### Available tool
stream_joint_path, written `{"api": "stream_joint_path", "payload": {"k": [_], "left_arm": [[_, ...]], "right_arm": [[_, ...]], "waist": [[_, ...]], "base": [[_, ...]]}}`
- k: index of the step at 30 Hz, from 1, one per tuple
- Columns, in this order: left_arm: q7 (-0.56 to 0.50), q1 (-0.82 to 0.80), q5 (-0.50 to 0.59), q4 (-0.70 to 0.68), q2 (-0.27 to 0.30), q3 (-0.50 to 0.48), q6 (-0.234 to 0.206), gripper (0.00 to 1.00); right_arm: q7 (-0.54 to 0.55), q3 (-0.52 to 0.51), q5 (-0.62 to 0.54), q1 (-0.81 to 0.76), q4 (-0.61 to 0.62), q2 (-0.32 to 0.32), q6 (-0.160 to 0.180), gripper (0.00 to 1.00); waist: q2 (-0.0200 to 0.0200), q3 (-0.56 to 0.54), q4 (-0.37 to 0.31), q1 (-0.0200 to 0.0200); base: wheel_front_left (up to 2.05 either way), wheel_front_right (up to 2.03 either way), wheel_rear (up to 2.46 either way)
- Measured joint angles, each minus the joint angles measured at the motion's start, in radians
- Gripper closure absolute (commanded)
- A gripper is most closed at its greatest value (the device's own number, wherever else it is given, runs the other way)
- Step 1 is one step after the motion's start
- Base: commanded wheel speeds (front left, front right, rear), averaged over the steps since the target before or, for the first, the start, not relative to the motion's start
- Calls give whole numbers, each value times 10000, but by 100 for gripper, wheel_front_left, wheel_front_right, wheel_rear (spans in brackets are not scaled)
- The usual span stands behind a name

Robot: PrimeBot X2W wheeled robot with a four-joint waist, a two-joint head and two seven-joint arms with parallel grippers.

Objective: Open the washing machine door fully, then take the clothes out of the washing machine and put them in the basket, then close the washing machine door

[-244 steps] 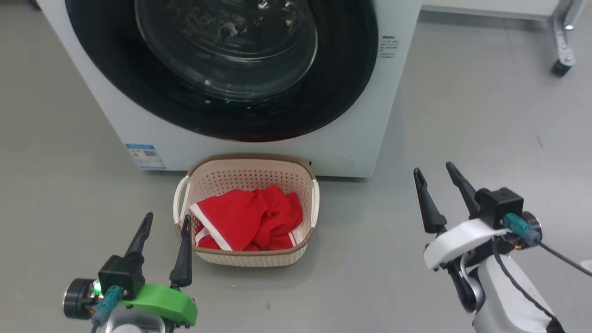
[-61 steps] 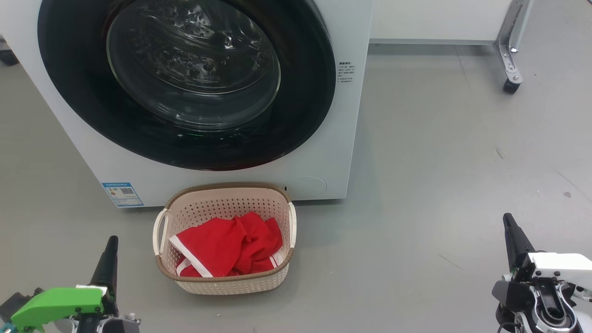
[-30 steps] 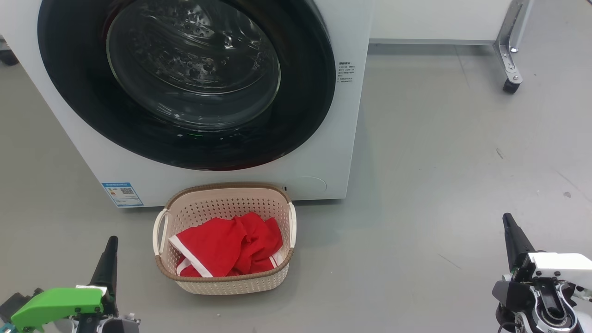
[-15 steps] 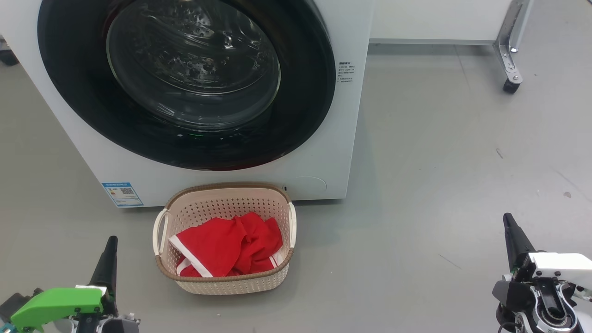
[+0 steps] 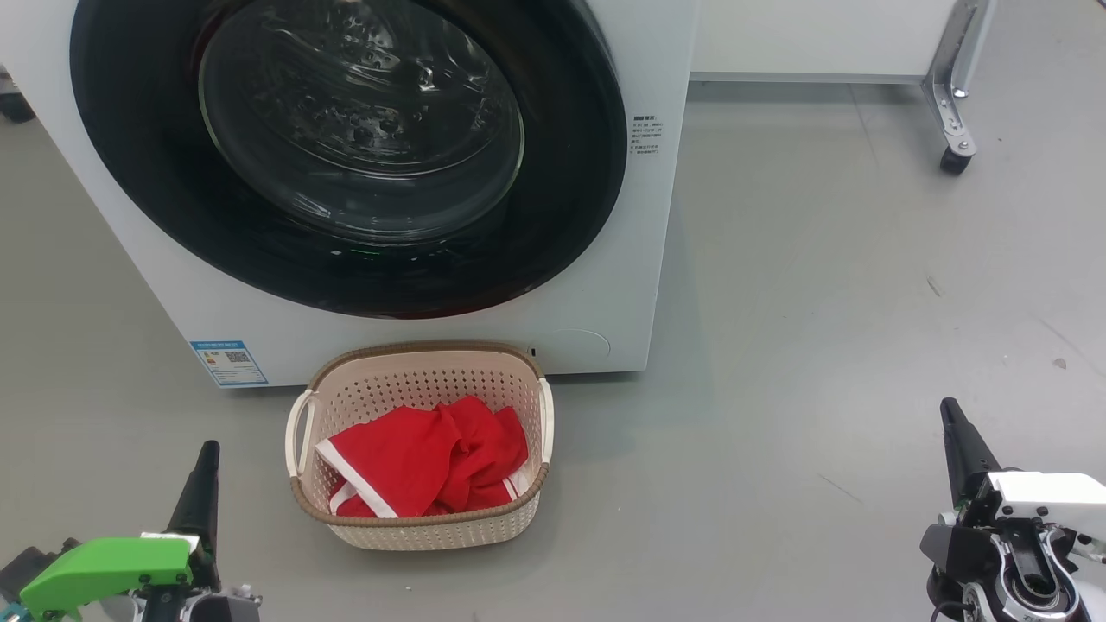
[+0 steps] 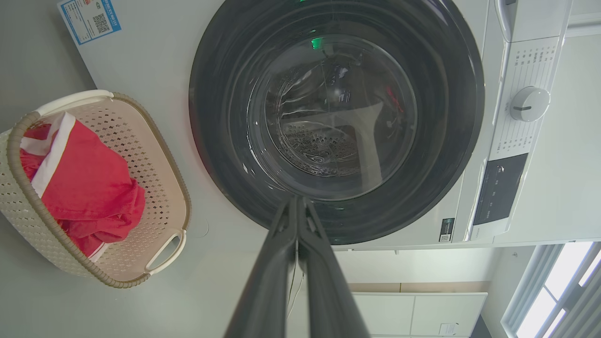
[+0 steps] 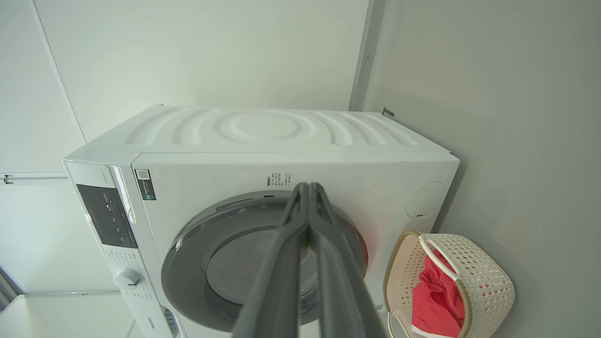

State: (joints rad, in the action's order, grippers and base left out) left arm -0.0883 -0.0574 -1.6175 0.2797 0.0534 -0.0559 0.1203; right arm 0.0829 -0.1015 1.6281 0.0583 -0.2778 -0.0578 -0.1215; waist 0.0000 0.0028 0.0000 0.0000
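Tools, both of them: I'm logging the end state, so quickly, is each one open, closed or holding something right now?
Left tool: closed, holding nothing.
Right tool: closed, holding nothing.

Blue sticker (image 5: pixel 229 363), washing machine (image 5: pixel 657 259) print, both illegible

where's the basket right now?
Head view, lower centre-left: the basket sits on the floor in front of the washing machine, below its shut door, with the red clothes inside.
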Motion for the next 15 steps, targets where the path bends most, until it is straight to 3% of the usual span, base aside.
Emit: {"api": "stream_joint_path", "payload": {"k": [15], "left_arm": [[0, -1, 0, -12, -4, -6, 0, 100]], "right_arm": [[0, -6, 0, 1, 2, 2, 0, 100]], "waist": [[0, 1, 0, 0]], "base": [[0, 0, 0]]}}
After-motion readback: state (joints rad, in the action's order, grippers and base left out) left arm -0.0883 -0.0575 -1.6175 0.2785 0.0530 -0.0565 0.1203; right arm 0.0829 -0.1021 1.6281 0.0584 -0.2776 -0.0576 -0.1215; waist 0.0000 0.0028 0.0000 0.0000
